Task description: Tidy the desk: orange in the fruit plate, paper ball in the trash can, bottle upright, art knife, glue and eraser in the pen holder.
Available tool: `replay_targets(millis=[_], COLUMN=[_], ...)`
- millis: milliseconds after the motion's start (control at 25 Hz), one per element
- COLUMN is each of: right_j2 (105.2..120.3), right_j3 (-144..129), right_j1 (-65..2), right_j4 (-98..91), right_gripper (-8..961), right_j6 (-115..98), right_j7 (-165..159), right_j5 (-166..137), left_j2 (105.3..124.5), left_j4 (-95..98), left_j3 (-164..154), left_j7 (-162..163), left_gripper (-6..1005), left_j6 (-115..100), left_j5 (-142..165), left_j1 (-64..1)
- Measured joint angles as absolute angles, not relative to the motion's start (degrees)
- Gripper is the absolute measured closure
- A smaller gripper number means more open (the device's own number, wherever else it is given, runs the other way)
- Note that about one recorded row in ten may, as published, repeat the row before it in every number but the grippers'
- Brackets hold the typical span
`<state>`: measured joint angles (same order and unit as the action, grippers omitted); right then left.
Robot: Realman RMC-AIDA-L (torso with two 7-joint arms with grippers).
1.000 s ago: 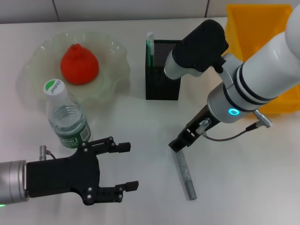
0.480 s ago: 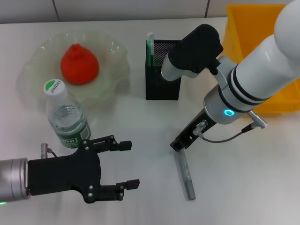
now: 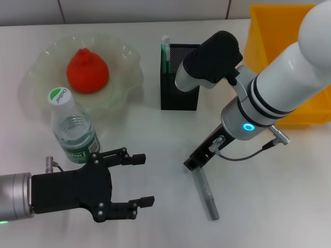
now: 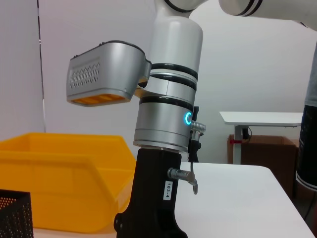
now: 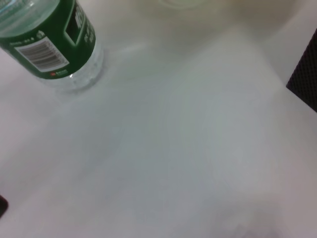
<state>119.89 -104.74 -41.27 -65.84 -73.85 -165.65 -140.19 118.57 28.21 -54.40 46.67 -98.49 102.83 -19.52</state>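
The orange (image 3: 87, 70) lies in the pale green fruit plate (image 3: 126, 82). The bottle (image 3: 72, 129) stands upright in front of the plate and also shows in the right wrist view (image 5: 54, 44). The black mesh pen holder (image 3: 180, 90) holds a green and white stick (image 3: 165, 54). A grey art knife (image 3: 205, 194) lies flat on the table. My right gripper (image 3: 198, 158) is just over the knife's far end. My left gripper (image 3: 140, 180) is open and empty, low at the front left, beside the bottle. The paper ball and eraser are out of view.
A yellow bin (image 3: 284, 36) stands at the back right, behind my right arm; it also shows in the left wrist view (image 4: 59, 173). The left wrist view shows my right arm (image 4: 166, 124) and a corner of the pen holder (image 4: 15, 213).
My right gripper has shifted slightly left and down, closer over the knife's far end. The left gripper has barely moved.
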Motion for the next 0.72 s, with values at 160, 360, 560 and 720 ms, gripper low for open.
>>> replay_targets(millis=[160, 360, 560, 720], right_j2=[119.89, 119.88, 119.8, 119.68], right_j3=[-105.08, -105.91, -107.14, -106.95], right_j1=[-41.6, -41.81, -42.1, -41.23], right_j4=[-65.33, -65.27, -65.42, -67.75], right_gripper=[504, 566, 700, 779], right_j6=[-73.81, -74.02, -74.12, -74.45], right_j7=[-165.63, -165.52, -165.17, -164.74], right_j5=[-140.17, -140.09, -140.12, -140.12], left_j2=[118.5, 118.47, 118.47, 118.41], left_j4=[28.21, 28.21, 28.3, 28.35], left_j3=[-54.4, -54.52, -55.02, -55.03], left_j7=[46.67, 46.67, 46.67, 46.67], left_gripper=[211, 211, 211, 211], left_j6=[-98.42, -98.43, -98.45, -98.51], left_j5=[102.83, 102.83, 102.83, 102.83], left_j1=[-19.52, -19.47, -19.31, -19.2])
